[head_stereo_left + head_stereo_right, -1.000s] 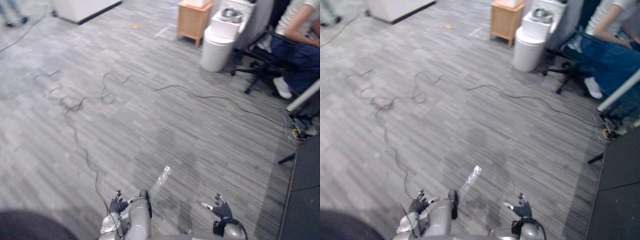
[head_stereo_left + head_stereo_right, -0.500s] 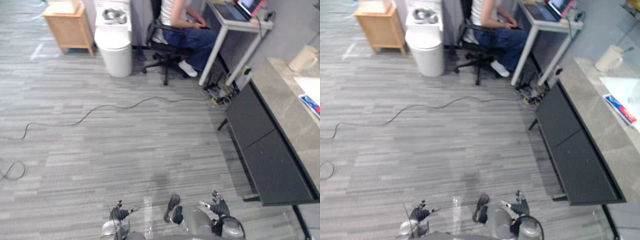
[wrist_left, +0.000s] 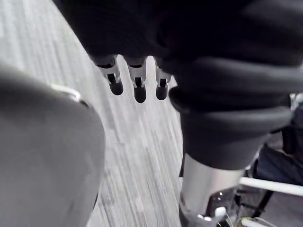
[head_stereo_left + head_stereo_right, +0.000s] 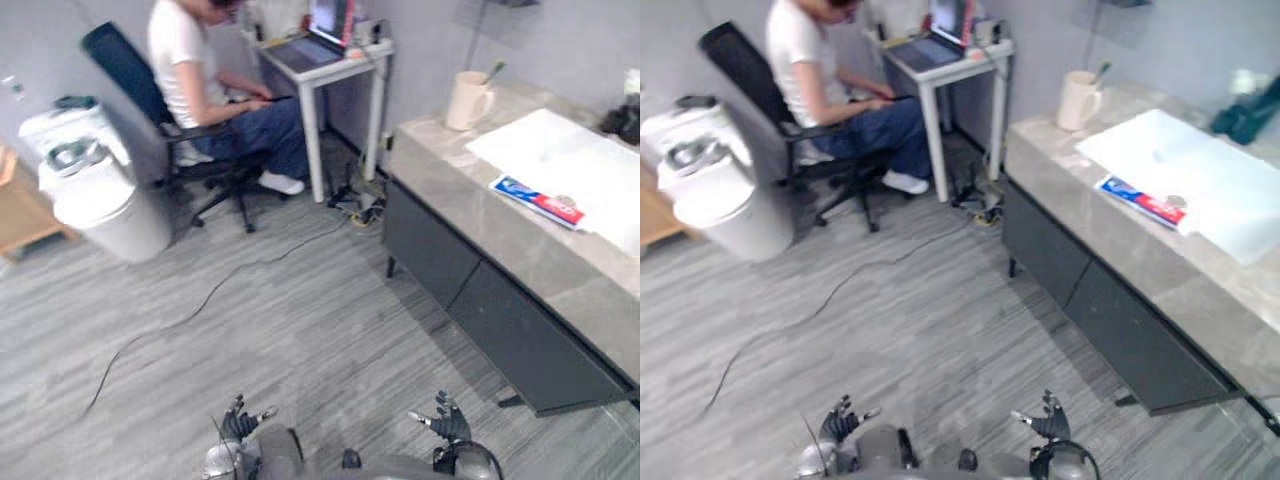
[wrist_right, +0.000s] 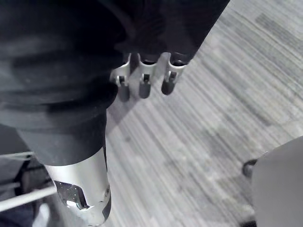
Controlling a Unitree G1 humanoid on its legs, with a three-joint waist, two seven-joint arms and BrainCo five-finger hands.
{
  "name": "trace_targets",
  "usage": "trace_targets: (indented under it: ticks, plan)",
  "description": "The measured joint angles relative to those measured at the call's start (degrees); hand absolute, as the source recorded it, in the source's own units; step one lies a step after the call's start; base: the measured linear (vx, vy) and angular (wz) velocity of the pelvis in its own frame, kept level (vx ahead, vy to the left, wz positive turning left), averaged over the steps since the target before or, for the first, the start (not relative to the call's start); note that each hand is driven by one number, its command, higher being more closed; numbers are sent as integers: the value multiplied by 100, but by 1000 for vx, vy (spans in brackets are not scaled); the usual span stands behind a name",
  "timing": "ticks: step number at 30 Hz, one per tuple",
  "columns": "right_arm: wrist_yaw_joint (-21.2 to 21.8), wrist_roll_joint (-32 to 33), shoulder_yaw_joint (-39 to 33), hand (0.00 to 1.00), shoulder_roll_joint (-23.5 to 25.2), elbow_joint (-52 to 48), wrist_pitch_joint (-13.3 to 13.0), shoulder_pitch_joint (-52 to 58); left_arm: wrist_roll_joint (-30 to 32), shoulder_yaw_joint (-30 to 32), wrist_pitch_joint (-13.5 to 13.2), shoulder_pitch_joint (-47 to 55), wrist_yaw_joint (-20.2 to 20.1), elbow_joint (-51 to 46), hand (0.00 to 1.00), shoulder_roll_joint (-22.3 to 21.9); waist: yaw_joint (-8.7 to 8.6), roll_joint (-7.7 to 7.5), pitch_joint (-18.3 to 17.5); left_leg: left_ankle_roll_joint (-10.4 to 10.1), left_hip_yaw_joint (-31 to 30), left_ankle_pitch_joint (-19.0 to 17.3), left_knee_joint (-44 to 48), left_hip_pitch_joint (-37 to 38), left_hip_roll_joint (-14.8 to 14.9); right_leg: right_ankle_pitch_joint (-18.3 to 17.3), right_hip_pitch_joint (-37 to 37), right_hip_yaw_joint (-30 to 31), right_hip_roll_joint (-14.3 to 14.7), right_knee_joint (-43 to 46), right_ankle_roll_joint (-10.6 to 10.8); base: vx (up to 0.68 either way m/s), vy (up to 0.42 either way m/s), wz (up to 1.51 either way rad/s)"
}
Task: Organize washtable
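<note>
Approach stage, both hands empty. I am holding my left hand and right hand low in front of me. The fingers of each are loosely spread and relaxed, closing on nothing. The wrist views are showing the same thing: the left fingers and right fingers are hanging over bare floor.

The washtable, a grey stone top over dark cabinet fronts, is lying ahead of my right fingers and off to their outer side, well apart from them. On it I am reading:
- a cream cup at the corner farthest ahead of the fingers, with a slim handle standing in it
- a flat tube lying near the front edge
- a white basin just beyond the tube
- a dark item at the far end, which I cannot identify

A seated person is working at a white desk far ahead of my left fingers.

In my judgement, the step in hand is closing on the washtable. To do it well I should be squaring up to the cabinet front and keeping my fingers relaxed and clear of its edge. The right fingers should be rising above the countertop only once the tube and the cup are directly ahead of them.
</note>
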Motion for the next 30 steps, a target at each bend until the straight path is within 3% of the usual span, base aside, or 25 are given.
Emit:
trace_targets:
  ticks: [2,4,5,6,7,8,11,13,15,16,17,18,19,20,21,22,23,25,28,30]
  plan:
    - [-54,-59,16,0,7,116,13,-34,-2,-8,-14,8,41,-56,0,-2,16,-20,-22,-110,-374,121,-854,-140,-209,-225,167,325,2,-38,50,373,190,-116]
    - [-77,-81,13,0,55,91,82,32,-3,-21,7,72,78,-96,0,15,-19,-46,-131,218,-179,356,-990,-140,-311,-494,335,720,-1,221,213,574,274,-104]
    - [-68,-124,34,0,73,80,95,103,-12,-19,9,118,82,-92,0,-13,34,-36,-222,573,19,747,-1154,43,-257,-695,213,751,32,737,508,621,285,-132]
    - [-64,-126,65,0,105,72,95,106,-26,-18,7,117,83,-87,0,-11,125,-44,-229,556,166,1033,-1194,200,-166,-839,61,703,37,1188,745,626,263,-165]
    - [-54,-141,103,0,211,52,99,94,-47,-25,6,105,77,-88,0,92,177,-233,-272,550,530,946,-1193,474,-166,-1016,-324,323,-143,2286,1127,573,239,-165]
    - [-44,-167,101,0,303,-68,90,112,-43,-39,17,105,75,-39,0,217,87,-358,-263,626,866,645,-1333,870,-210,-1032,-951,-516,-575,3527,1192,535,236,-138]
    - [-44,-170,107,0,295,-134,69,140,-42,-50,85,18,86,138,0,250,65,-367,-272,581,1340,290,-1458,1521,-169,-1302,-1331,-1470,-1083,3872,918,414,251,-104]
    - [-45,-182,109,0,229,57,41,-58,-43,-194,100,-116,79,368,0,252,-103,-320,-270,595,1744,252,-1963,2063,-172,-1350,-1704,-2449,-1363,3397,821,385,244,-55]
    - [-45,-198,105,0,135,334,39,-287,-42,-374,125,-226,76,503,0,276,-129,-262,-248,579,1937,261,-2247,2373,-173,-1285,-2029,-3223,-1415,2872,752,432,208,-50]
    - [-48,-229,98,0,111,387,46,-324,-42,-459,139,-280,76,583,0,290,-138,-253,-243,567,1949,258,-2321,2464,-200,-1109,-2145,-3337,-1317,2531,561,438,124,-31]
    - [-50,-260,77,0,74,420,45,-296,-27,-531,143,-288,67,649,0,304,-230,-253,-242,430,1903,179,-2312,2629,-237,-710,-2155,-3217,-1053,1824,326,468,58,-2]
    - [-47,-259,58,0,73,427,48,-241,23,-528,148,-289,60,660,0,303,-255,-274,-247,302,1857,101,-2215,2683,-261,-509,-2087,-3181,-986,1567,262,504,17,23]
    - [-51,-179,-67,0,115,385,41,-209,78,-437,158,-329,56,661,0,269,-261,-381,-242,42,1803,-122,-1596,2678,-267,-130,-1934,-3103,-1023,1416,-94,541,-30,19]
    - [-54,-185,-67,0,90,363,60,-240,83,-425,180,-341,64,630,0,210,-294,-260,-175,22,1739,-216,-1101,2632,-108,-133,-1763,-3158,-973,1444,-64,519,-51,10]
    - [-50,-187,-19,0,46,290,56,-198,95,-359,187,-344,55,519,0,163,-286,-177,-132,39,1647,-138,273,2230,229,-280,-1409,-3114,-890,1253,-61,484,-49,-35]
    - [-55,-177,15,0,3,265,49,-209,96,-281,183,-287,60,430,0,63,-198,-62,-100,106,1497,-50,1478,1777,552,-357,-1170,-2913,-722,1150,-72,424,-24,-68]
    - [-60,-170,-24,0,1,283,71,-230,96,-272,185,-289,59,369,0,33,-118,40,-107,158,1405,-105,1844,1614,665,-418,-1033,-2773,-680,1135,-82,316,7,-82]
    - [-63,-168,-129,0,18,311,116,-200,97,-273,180,-314,61,260,0,-17,-70,-24,-57,222,1229,-156,1681,1324,609,-447,-745,-2493,-682,1038,-64,404,23,-77]
    - [-73,-170,-225,0,88,340,161,-209,92,-285,141,-323,65,208,0,-27,-43,-57,-38,191,426,-140,140,1112,197,-456,-487,-1991,-742,997,-38,335,91,-89]
    - [-76,-172,-296,0,117,366,162,-189,79,-298,119,-330,65,213,0,-30,-36,-57,-42,-17,-180,89,-842,1077,-14,-598,-355,-1714,-766,1012,254,288,173,-90]
